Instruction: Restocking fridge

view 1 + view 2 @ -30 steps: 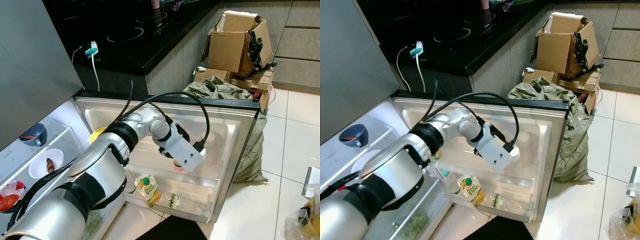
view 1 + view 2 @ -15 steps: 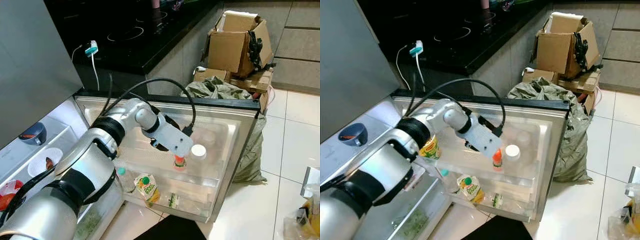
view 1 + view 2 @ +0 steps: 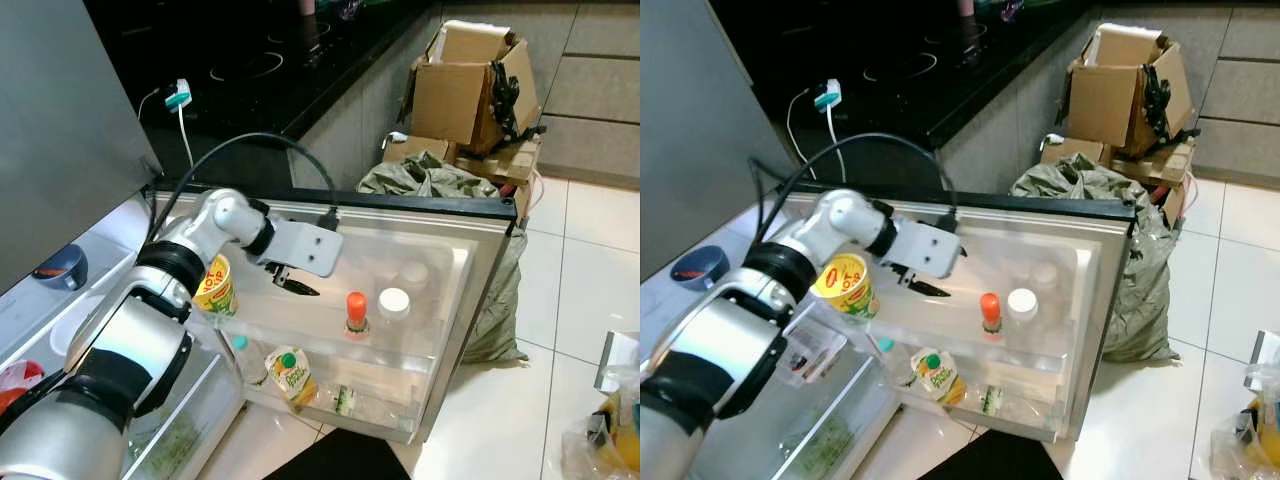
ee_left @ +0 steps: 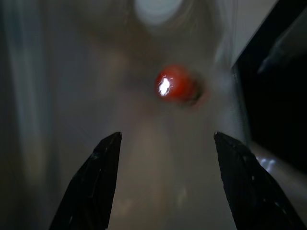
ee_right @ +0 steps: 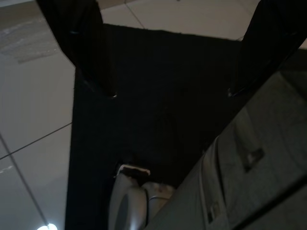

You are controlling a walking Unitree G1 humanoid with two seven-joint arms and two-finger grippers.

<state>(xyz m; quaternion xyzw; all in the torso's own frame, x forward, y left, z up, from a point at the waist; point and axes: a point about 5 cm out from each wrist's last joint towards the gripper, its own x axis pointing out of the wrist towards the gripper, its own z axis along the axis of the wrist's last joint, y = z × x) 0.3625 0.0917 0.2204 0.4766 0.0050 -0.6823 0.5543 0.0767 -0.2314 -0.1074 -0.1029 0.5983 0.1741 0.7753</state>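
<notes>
On the door shelf (image 3: 330, 335), the orange-capped bottle (image 3: 356, 312) looks light, slippery — grip its body (left end effector (image 3: 293, 284) spread wide, empty).

Bright even head views, blurred dim left wrist view, glare on red cap (image 4: 173, 85)

Glossy white square floor tiles (image 3: 590, 300), light reflections. Black glass induction hob (image 3: 260, 65) in dark countertop, grey cabinet fronts below. Torn brown cardboard boxes (image 3: 470, 85) stacked against grey wall panels. Crumpled olive-green sack (image 3: 430, 178) below boxes. White charger cable (image 3: 185, 135) hanging off counter.
</notes>
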